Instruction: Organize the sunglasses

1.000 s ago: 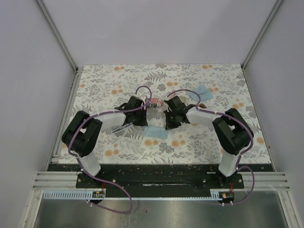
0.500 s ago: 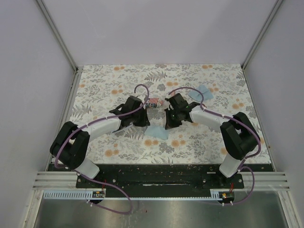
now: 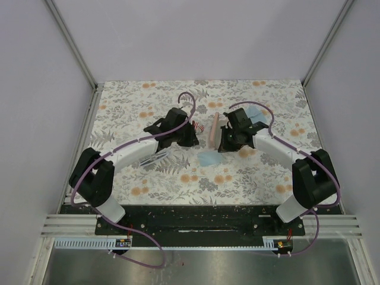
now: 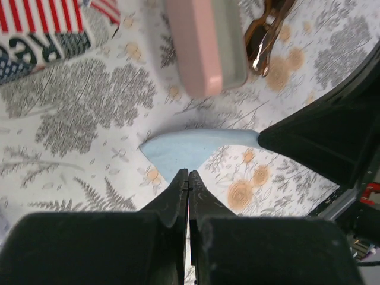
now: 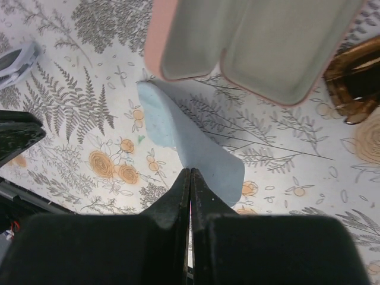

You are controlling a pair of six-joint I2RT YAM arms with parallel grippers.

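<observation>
- While the pink case (image 5: 255, 47) lies open and empty, the reddish-brown sunglasses (image 5: 356, 77) rest just beside it on the floral worktop (image 5: 71, 113).
- Silvery-framed sunglasses (image 3: 157, 158) lie by the left arm (image 3: 127, 154).
- Left claw (image 4: 188, 178) and right claw (image 5: 190, 178) are both closed, the left empty, the right on a blue cloth (image 5: 196, 154).
- Pale walls (image 3: 196, 41) enclose the worktop.
</observation>
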